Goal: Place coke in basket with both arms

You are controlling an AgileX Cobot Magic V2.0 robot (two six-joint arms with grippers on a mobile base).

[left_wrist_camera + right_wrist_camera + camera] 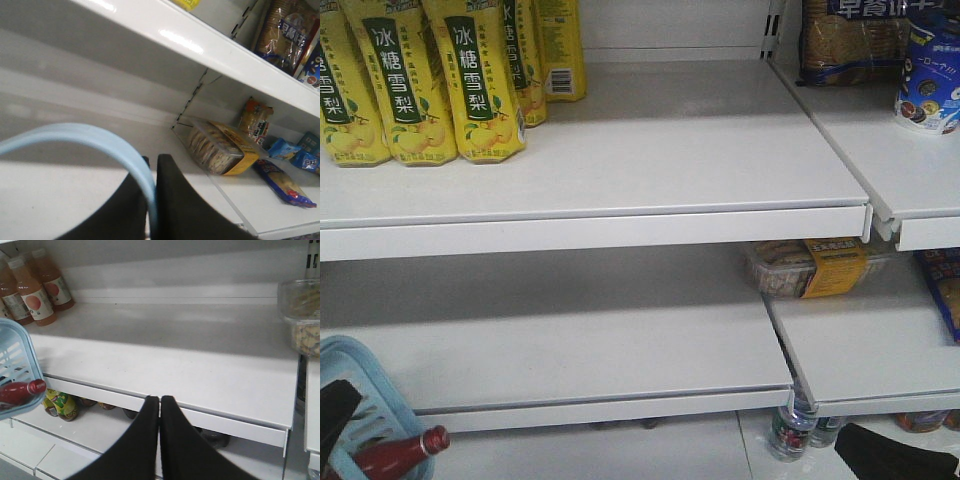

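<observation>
The pale blue basket (365, 385) hangs at the bottom left of the front view. The coke (398, 455), a red bottle, lies in it with its red cap poking past the rim. In the right wrist view the basket (17, 357) is at the left edge, with the coke (17, 392) inside. My left gripper (152, 167) is shut on the basket's curved handle (95, 140), which runs between the black fingers (182, 205). My right gripper (160, 401) is shut with nothing in it, in front of a white shelf edge. It also shows low at the right of the front view as my right gripper (895, 455).
Yellow-labelled bottles (420, 80) stand on the upper shelf (650, 150). A clear biscuit box with a yellow label (810, 268) sits on the middle shelf, with snack packs (285, 182) to its right. Orange drink bottles (35, 290) stand at the back left, and more bottles (60, 405) below.
</observation>
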